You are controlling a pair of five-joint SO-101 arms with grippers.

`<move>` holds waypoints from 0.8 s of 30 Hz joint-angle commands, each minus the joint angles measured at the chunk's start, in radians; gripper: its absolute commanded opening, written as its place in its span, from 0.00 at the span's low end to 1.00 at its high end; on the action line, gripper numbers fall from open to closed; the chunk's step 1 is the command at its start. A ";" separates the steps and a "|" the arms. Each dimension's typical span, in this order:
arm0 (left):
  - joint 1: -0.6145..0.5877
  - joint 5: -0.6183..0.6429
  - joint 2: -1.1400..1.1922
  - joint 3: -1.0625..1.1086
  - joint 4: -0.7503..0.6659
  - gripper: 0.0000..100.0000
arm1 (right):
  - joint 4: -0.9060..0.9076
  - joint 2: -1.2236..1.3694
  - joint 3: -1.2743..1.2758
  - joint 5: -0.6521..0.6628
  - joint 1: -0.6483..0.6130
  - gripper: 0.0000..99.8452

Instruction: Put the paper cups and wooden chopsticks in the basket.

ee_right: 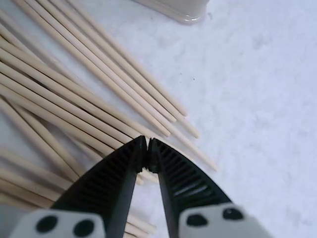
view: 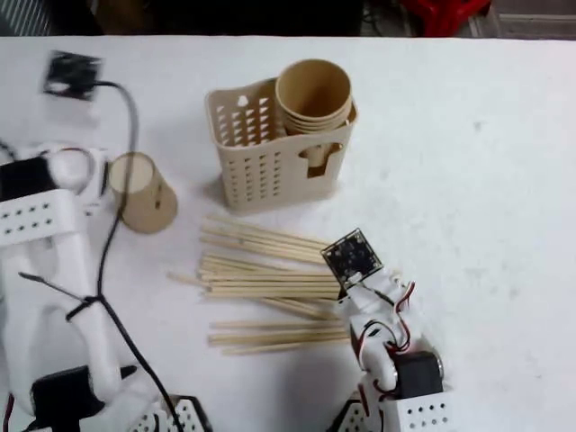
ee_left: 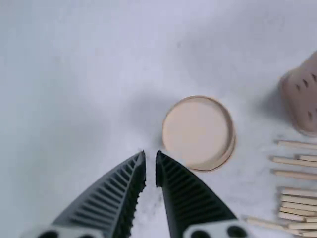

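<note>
basket [view: 256, 171] holds a stack of cups [view: 315, 115], another cup [view: 142, 191] lies on the surface [view: 468, 180] near loose chopsticks [view: 270, 281]. left gripper [ee_left: 150, 157] is slightly open and right gripper [ee_right: 147, 145] is pressed together.

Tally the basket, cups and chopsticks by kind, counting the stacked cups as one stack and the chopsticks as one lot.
Basket: 1
Stack of paper cups, in the basket: 1
Paper cup outside the basket: 1
Lot of wooden chopsticks: 1
Total: 4
</note>
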 commanded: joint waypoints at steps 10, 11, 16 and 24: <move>-0.076 -0.008 -0.033 0.334 -0.420 0.06 | -0.021 -0.007 -0.003 0.011 0.002 0.02; -0.094 -0.023 -0.033 0.348 -0.430 0.06 | -0.021 -0.007 -0.003 0.011 0.002 0.02; -0.168 -0.080 -0.033 0.390 -0.434 0.05 | -0.021 -0.007 -0.003 0.011 0.002 0.02; -0.168 -0.057 -0.044 0.204 -0.293 0.06 | -0.021 -0.007 -0.003 0.011 0.002 0.02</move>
